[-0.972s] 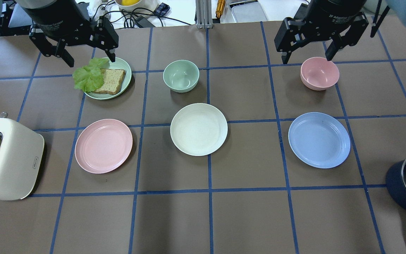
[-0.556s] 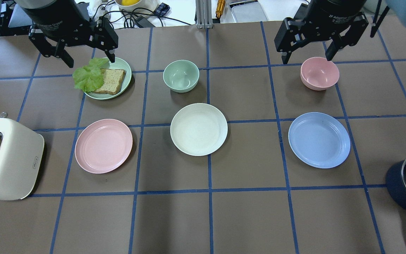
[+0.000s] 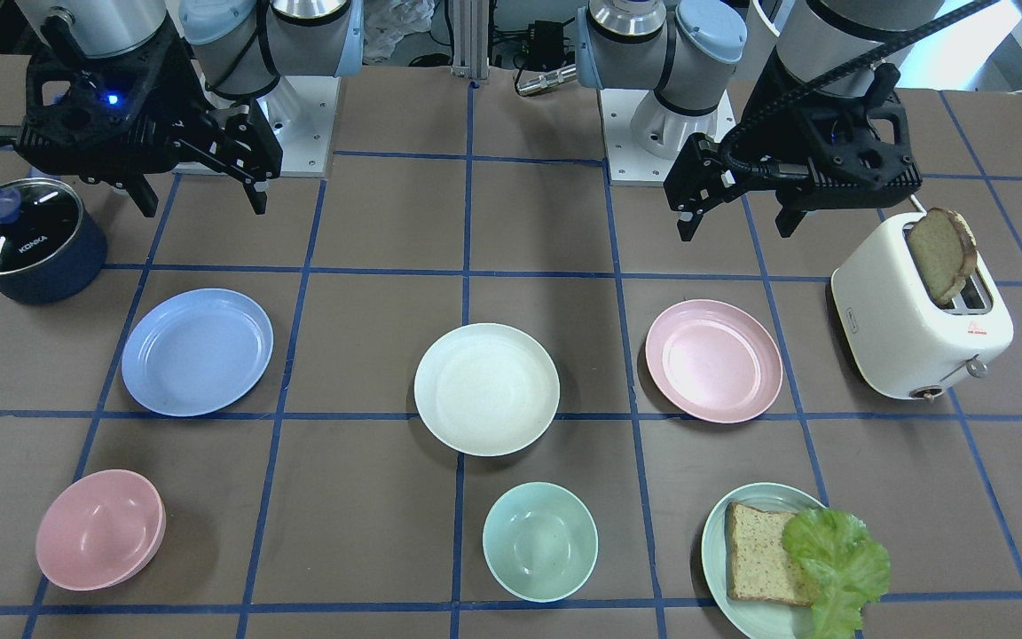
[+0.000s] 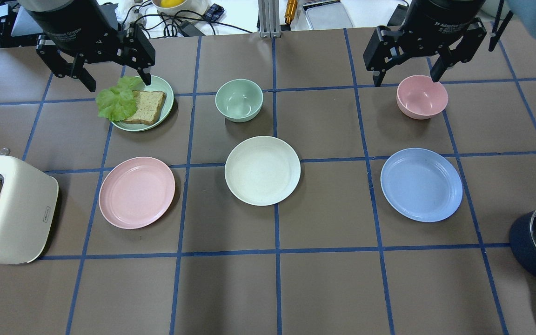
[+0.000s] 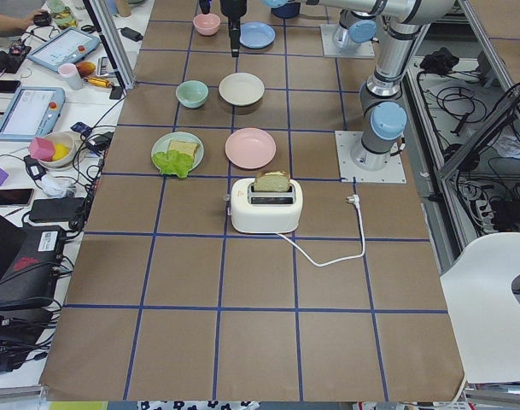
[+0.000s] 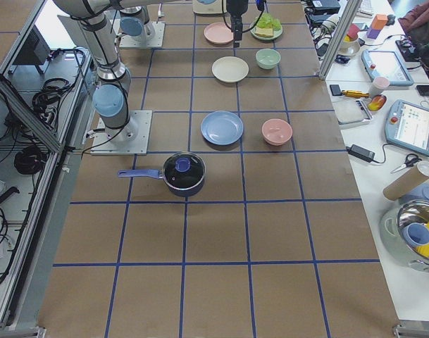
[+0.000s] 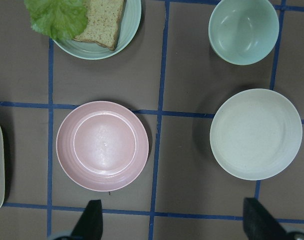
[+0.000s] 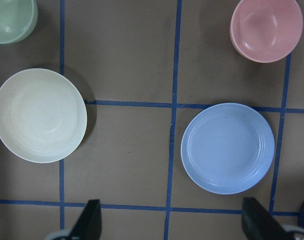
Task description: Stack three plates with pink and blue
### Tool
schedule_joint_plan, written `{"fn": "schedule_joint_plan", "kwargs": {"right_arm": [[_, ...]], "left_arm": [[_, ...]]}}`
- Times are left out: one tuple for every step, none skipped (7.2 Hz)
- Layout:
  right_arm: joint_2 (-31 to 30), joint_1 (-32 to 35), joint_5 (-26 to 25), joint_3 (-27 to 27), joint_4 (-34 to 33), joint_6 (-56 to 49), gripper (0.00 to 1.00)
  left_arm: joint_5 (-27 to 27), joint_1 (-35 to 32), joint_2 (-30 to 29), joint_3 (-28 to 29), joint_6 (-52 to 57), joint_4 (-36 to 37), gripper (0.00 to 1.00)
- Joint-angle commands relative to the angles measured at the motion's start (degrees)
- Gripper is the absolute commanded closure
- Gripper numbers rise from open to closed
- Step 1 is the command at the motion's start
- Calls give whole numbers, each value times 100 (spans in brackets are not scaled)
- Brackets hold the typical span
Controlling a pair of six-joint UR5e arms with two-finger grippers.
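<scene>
Three shallow, round, matte plates lie flat in a row, well apart: pink plate (image 4: 137,192) on the left arm's side, cream plate (image 4: 262,170) in the middle, blue plate (image 4: 421,184) on the right arm's. I judge them light, stiff and rather slick, so I would pinch the raised rim. Left gripper (image 4: 119,83) and right gripper (image 4: 406,80) hang beyond them, jaws wide and holding nothing. Nearby are a pink bowl (image 4: 421,96) and a green bowl (image 4: 239,100).
</scene>
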Motion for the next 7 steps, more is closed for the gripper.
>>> {"fn": "schedule_joint_plan", "kwargs": {"right_arm": [[6,-6,-14,47,-187,-11,6],[-12,-23,-15,73,-206,-150,7],[-12,-32,-15,91,-197,-134,7],[6,-32,20,100,-171,-160,6],[-3,-41,-6,100,-188,-178,6],[-3,-50,-23,100,-188,-230,6],[-12,-59,-41,109,-188,-353,6]], "left_arm": [[-14,-12,-17,9,0,-1,0],[-31,-12,-35,0,0,-1,0],[-66,-12,-70,0,0,-1,0],[-93,14,-175,0,0,34,0],[-67,14,-263,-104,-52,96,0],[-66,14,-403,-323,-148,218,0],[-49,14,-465,-795,-202,585,0]]}}
